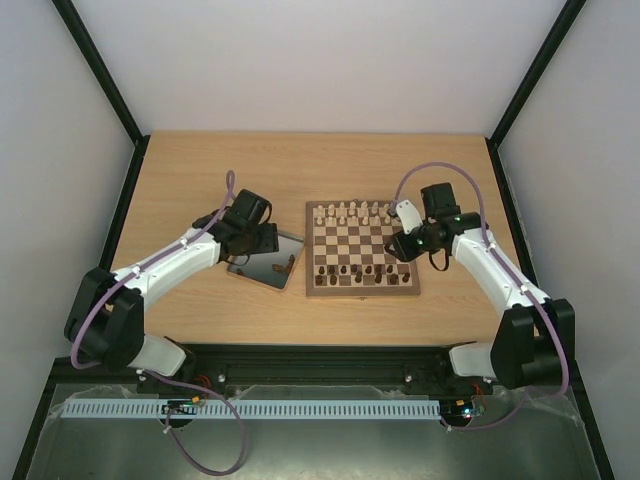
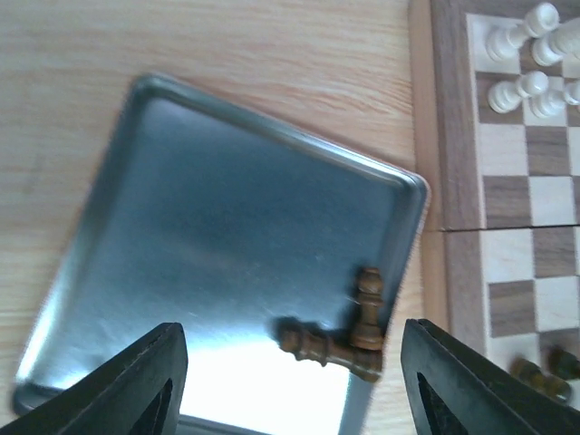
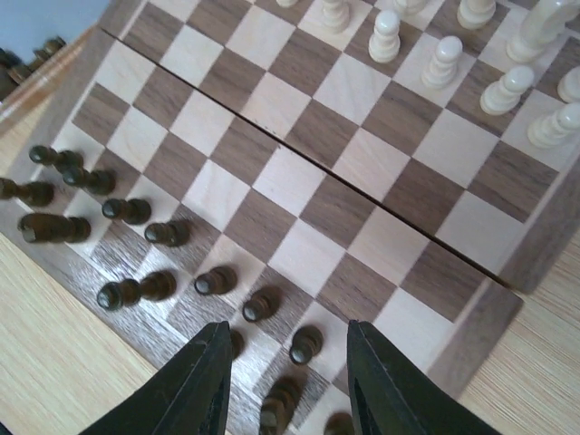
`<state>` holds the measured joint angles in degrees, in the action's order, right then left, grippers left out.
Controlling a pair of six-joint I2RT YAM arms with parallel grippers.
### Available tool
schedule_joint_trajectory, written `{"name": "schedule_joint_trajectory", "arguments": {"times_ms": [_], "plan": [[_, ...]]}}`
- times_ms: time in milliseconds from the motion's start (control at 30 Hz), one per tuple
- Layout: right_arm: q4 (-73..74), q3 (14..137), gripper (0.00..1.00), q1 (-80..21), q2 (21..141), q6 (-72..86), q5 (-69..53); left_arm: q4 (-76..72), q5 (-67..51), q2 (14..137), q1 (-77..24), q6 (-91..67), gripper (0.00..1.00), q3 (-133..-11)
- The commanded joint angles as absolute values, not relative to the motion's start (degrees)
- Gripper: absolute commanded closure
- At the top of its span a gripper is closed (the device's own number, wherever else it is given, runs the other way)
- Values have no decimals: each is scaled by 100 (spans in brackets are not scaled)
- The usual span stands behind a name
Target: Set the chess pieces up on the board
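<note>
The board (image 1: 362, 248) lies right of centre, with dark chess pieces (image 1: 355, 272) standing along its near rows. Two more dark pieces (image 2: 362, 313) lie tipped over, touching each other, in the right corner of a metal tray (image 2: 227, 208). My left gripper (image 2: 291, 324) hangs open above the tray (image 1: 262, 268), its fingers (image 2: 136, 385) wide on either side of those two pieces and touching neither. My right gripper (image 3: 288, 324) is open over the board's near right part (image 3: 299, 136). A dark pawn (image 3: 305, 343) stands upright between its fingers, untouched.
Cream pieces (image 3: 444, 59) fill the board's far rows (image 1: 350, 212). The tray sits just left of the board's edge (image 2: 426, 181). Bare tabletop (image 1: 200, 170) surrounds both. Black frame posts run along the table's sides.
</note>
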<state>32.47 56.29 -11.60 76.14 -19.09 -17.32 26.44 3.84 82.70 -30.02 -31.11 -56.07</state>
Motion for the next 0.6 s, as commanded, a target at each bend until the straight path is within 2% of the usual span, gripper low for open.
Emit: {"name": "schedule_joint_trajectory", "arguments": {"times_ms": [0,167,300,400,567], "plan": [[2325,5207,62,-1147,7354,-1367,-2281,2410,42,8257,-3195,-4258,33,-5405],[2124,4912,62,-1145,7218,-1413,-2273,2320,135,8310,-3245,-4858,35,-5291],[2153,4749,61,-1151,7088,-1466,-2390,2860,905,8329,-3227,-4687,37,-5429],[2149,4718,60,-1149,7020,-1478,-2450,3455,1258,8426,-3192,-4412,43,-5642],[2188,4746,60,-1150,6990,-1499,-2542,4103,1103,8719,-2850,-3779,52,-5636]]}}
